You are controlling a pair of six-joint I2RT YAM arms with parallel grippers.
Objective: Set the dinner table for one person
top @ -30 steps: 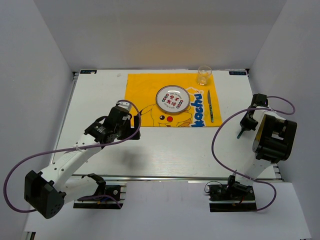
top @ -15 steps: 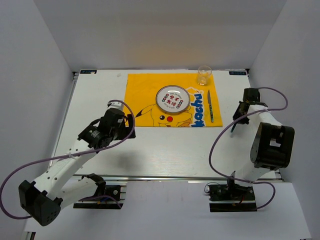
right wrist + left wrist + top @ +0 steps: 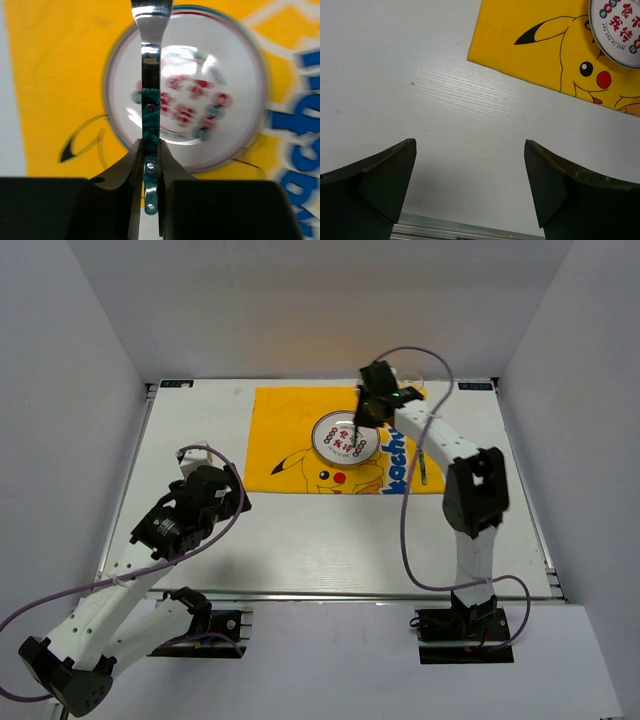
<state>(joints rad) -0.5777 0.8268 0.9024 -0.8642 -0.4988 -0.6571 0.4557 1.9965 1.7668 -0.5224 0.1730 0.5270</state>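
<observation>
Right gripper (image 3: 150, 150) nearly closed, pinching green-handled utensil (image 3: 151, 107) by handle; metal end juts over plate (image 3: 345, 437). Plate on yellow cartoon mat (image 3: 290, 420), far side of dinner table (image 3: 330, 530). Knife (image 3: 423, 472) right of plate, partly under right arm. Left gripper (image 3: 470, 145) gaping wide, holding nothing, above bare tabletop near mat's left corner.

The mat (image 3: 285, 420) is cartoon-printed yellow, the plate (image 3: 330, 440) white with red-teal marks.
</observation>
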